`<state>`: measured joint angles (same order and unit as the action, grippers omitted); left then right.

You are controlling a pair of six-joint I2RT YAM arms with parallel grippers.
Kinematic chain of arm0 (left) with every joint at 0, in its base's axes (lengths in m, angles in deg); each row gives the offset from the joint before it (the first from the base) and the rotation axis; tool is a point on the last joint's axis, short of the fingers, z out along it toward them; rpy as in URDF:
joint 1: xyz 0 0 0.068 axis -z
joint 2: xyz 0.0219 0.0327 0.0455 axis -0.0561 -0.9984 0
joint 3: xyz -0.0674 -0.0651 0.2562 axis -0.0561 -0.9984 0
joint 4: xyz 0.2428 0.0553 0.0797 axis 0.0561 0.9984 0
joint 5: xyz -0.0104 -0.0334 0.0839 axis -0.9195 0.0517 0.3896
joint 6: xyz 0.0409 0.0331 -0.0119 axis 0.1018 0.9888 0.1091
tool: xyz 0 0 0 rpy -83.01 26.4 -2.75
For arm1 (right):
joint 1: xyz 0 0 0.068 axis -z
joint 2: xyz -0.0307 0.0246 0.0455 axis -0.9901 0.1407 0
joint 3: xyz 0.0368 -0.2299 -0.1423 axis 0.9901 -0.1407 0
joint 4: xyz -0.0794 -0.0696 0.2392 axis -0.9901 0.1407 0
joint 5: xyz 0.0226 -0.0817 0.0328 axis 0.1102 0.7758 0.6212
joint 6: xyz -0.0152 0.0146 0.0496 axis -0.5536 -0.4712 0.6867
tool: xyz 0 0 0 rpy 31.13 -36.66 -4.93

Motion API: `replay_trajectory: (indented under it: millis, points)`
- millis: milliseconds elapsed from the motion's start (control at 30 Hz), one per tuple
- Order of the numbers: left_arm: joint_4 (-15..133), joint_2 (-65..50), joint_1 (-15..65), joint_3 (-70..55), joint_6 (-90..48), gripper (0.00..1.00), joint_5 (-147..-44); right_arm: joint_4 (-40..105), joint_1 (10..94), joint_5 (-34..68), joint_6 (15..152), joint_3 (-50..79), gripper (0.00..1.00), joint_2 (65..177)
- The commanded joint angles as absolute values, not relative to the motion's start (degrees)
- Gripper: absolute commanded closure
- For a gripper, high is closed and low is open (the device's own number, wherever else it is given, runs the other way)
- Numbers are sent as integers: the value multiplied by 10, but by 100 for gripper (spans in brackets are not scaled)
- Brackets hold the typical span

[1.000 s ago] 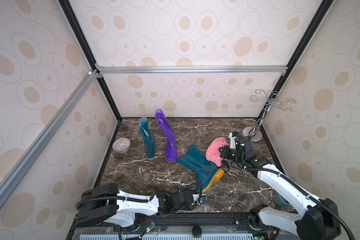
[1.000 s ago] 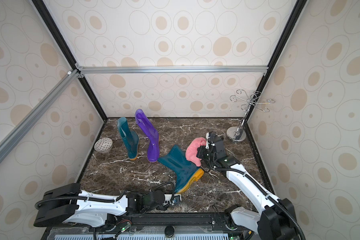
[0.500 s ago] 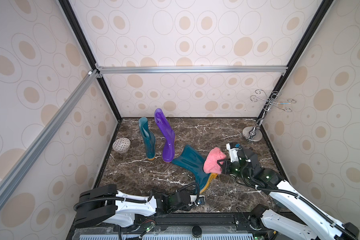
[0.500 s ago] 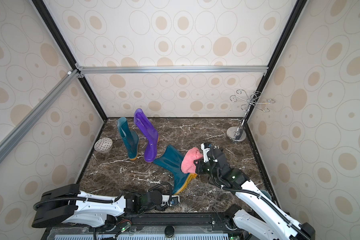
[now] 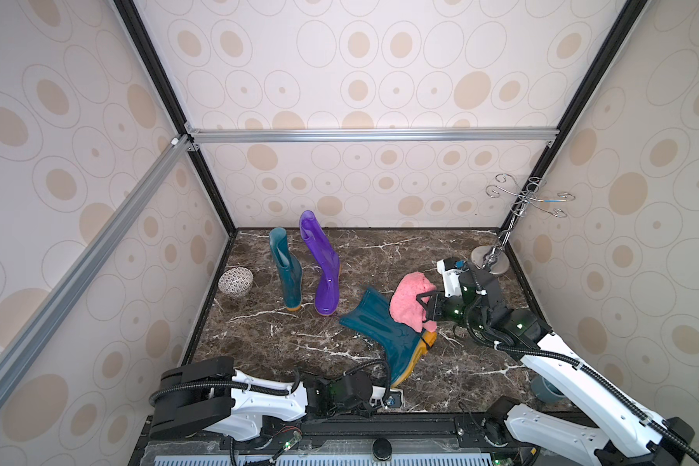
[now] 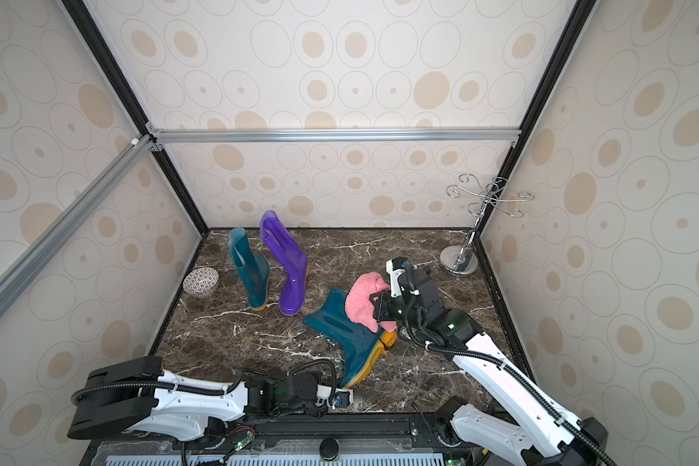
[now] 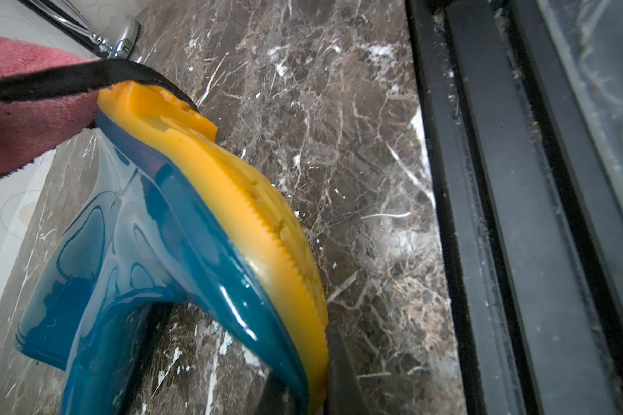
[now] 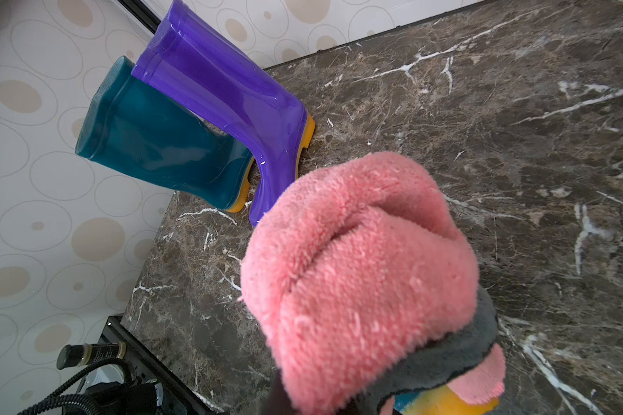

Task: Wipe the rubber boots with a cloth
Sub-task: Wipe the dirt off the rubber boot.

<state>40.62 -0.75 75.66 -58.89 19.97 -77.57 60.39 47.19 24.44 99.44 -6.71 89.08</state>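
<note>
Two pincers gripping: left pincer (image 5: 393,393) fallen teal boot (image 5: 384,335), right pincer (image 5: 424,308) cloth (image 5: 406,302); bowl (image 5: 235,281), rack (image 5: 491,262) apart.

The left arm (image 5: 259,403) and right arm (image 5: 574,377) have white shells, black joints, ribbed black cables.

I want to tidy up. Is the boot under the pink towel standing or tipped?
Tipped over. The teal boot lies on its side, yellow sole showing.

Left fingers (image 7: 342,381), right fingers (image 5: 429,307) clamped.
</note>
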Motion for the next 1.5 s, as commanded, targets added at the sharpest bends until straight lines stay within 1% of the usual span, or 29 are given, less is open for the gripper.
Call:
replay_trajectory:
  millis: [0,67,133,200,267,367,400,467,600,767,833,933,1033,1100,1200,1267,1333,1467]
  points:
    - [372,-28,769,-553,240,100,-821,606,471,242,1015,-76,100,884]
    - [373,-39,772,-547,248,100,-826,608,471,210,1021,-78,100,899]
    - [370,-44,772,-546,252,100,-827,638,471,174,1022,-71,100,929]
    - [360,-40,773,-555,253,100,-822,674,470,168,1016,-69,100,953]
    - [351,-34,773,-570,253,100,-815,665,470,152,1016,-95,100,971]
    - [347,-33,772,-582,251,100,-820,626,468,65,1012,-120,100,1023]
    - [346,-34,772,-583,250,100,-822,621,461,59,1007,-116,100,1047]
    - [340,-37,772,-584,249,100,-825,617,450,69,995,-109,100,1088]
    - [335,-48,772,-581,245,100,-834,565,447,109,1017,-108,100,1158]
    - [332,-53,774,-581,239,100,-844,498,450,247,1048,-99,100,1227]
    - [332,-55,773,-579,241,100,-844,469,452,273,1054,-86,100,1257]
    - [331,-55,773,-581,240,100,-844,401,451,265,1046,-64,100,1314]
    - [329,-54,773,-582,238,100,-845,370,450,238,1059,-28,100,1385]
    - [326,-54,773,-583,237,100,-849,344,445,240,1068,-14,100,1415]
    - [325,-59,773,-582,237,100,-852,314,441,261,1070,1,100,1431]
    - [323,-60,774,-582,235,100,-853,304,441,269,1069,2,100,1419]
    - [323,-60,774,-582,235,100,-853,293,441,258,1056,-5,100,1390]
    - [323,-52,773,-585,233,100,-844,337,439,256,1031,-42,100,1297]
